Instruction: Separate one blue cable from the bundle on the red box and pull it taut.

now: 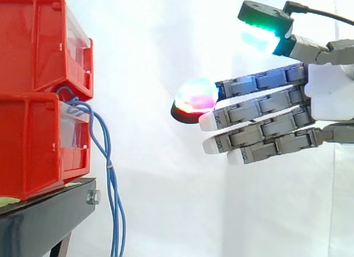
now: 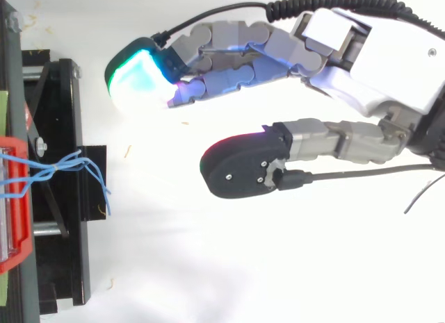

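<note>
Blue cables (image 1: 112,185) hang from red bins (image 1: 33,130); the hand (image 1: 326,91) is open, empty.

Hand (image 1: 327,87): white palm shell; grey segmented fingers (image 1: 260,110) with white tips, another tip glowing pink-cyan; thumb pad (image 1: 264,35) green-cyan, in black housing (image 2: 243,171) with small screws.

blue cables (image 1: 113,213) cut off below, red bins (image 1: 33,130) cropped
</note>
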